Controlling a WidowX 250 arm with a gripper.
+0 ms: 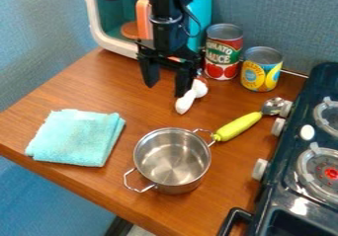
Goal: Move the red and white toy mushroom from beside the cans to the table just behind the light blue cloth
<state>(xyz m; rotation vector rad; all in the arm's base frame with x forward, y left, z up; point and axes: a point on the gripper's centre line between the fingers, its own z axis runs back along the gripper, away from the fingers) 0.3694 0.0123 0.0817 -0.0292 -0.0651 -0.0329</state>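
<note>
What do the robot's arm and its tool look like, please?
The arm is black, with blocky and rounded segments and thin black cables looping beside it. Its tool is also black, with two chunky, angular fingers that taper towards their tips.

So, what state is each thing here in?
Black two-finger gripper: open.
White elongated object: lying down.
Silver metal pot: upright, lidless.
Teal cloth: folded, flat.
Lime-handled metal scoop: lying down.
Red-labelled metal can: upright.
Yellow-labelled metal can: upright.
White-and-teal toy appliance: partly hidden.
Dark toy stove: on or off, cannot tell.
</note>
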